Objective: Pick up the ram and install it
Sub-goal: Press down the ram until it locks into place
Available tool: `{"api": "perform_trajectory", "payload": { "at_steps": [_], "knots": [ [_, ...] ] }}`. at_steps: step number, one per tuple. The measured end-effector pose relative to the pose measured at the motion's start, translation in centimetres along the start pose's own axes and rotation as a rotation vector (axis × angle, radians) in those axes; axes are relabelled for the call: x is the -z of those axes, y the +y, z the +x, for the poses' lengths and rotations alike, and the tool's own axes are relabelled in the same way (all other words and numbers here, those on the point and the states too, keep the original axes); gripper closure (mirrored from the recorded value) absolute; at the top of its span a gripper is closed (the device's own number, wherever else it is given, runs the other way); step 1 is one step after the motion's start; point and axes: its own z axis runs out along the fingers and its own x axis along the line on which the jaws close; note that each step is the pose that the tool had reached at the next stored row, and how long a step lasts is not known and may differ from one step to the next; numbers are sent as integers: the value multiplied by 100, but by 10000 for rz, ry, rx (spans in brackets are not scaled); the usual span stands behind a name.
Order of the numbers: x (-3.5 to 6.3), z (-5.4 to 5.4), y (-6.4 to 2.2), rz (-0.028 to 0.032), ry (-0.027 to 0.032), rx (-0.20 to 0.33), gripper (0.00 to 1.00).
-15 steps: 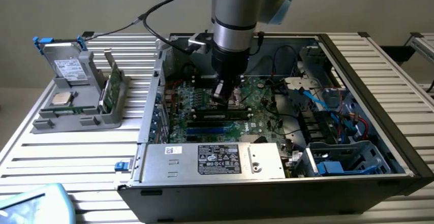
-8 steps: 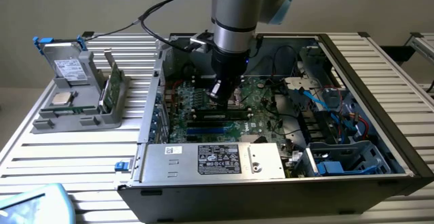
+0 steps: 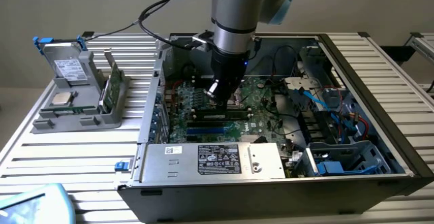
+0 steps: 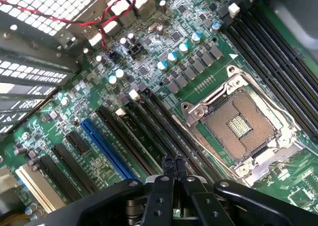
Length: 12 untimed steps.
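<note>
Power supply: a silver box with a black label sat at the near edge of the open computer case in the exterior view.
Drive bay: blue-and-grey cage lay toward the exterior view's right, inside the case.
Motherboard: the green board lay flat in the case; the wrist view showed its empty processor socket, a blue slot and long black slots beside it.
Ram: a dark, narrow stick lay along the memory slots just below the arm's tip, apparently seated in a slot; how fully it sat could not be told.
Gripper: the gripper stood directly over the ram, low inside the case. In the wrist view the two finger tips met, so the jaws were closed with nothing visible between them.
Arm: the arm came down from above the case's far wall.
Holder: a grey rack stood on the slatted worktop at the exterior view's left, carrying a drive with blue clips and an upright green card.
</note>
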Motion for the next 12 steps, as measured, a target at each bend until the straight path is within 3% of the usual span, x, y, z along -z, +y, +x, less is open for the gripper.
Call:
{"api": "perform_trajectory", "payload": {
  "at_steps": [4,12],
  "knots": [
    [45,7,5,-83,-76,-350,89],
    [76,9,6,-169,-123,-1453,89]
  ]
}}
